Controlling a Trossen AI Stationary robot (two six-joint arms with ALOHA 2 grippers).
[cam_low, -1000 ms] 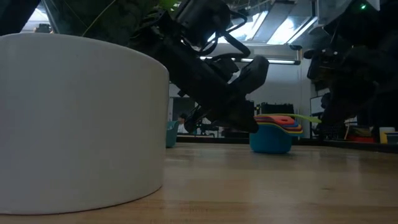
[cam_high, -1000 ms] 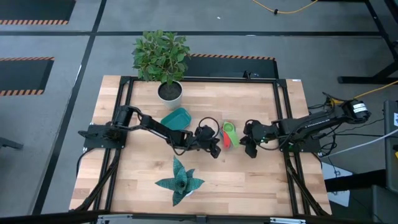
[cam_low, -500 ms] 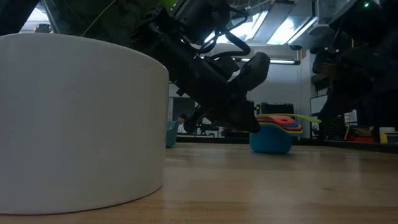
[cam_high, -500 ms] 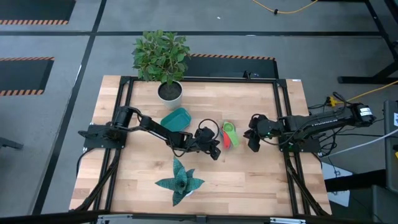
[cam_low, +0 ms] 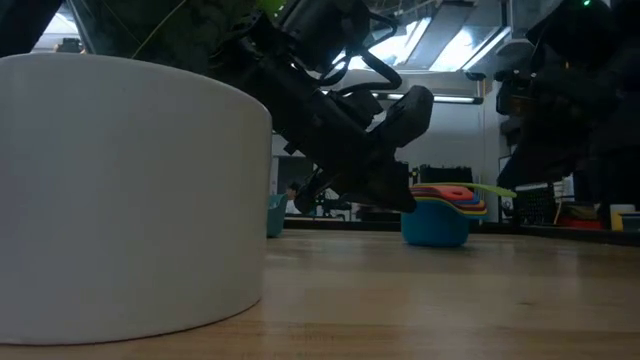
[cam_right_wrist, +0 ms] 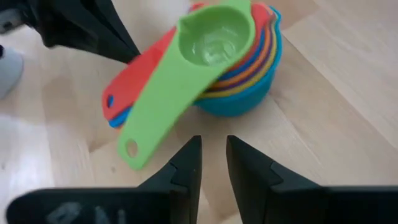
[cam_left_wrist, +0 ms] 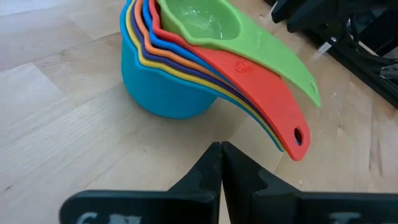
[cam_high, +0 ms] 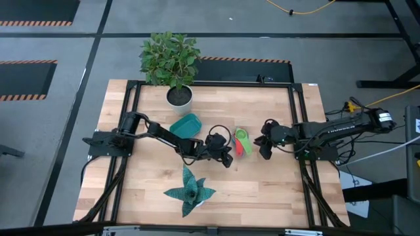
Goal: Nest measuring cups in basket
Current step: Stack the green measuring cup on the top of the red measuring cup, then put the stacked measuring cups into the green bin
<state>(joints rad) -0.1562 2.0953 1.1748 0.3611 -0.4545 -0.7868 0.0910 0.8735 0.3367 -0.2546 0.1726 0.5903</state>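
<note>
Reaching in low from the left, the left gripper [cam_high: 227, 156] sits fingers pressed together just left of the nested measuring cups [cam_high: 241, 141], while the right gripper [cam_high: 264, 145] hangs just right of them, fingers slightly apart, gripping nothing. Cups stand stacked on the wooden table [cam_high: 275, 183], green cup [cam_left_wrist: 205, 23] on top, red handle [cam_left_wrist: 264, 99] under it. Teal basket [cam_high: 186, 124] lies left of the cups beside the left arm; white plant pot [cam_high: 179, 97] at the far edge, teal leafy ornament [cam_high: 189, 190] near edge.
</note>
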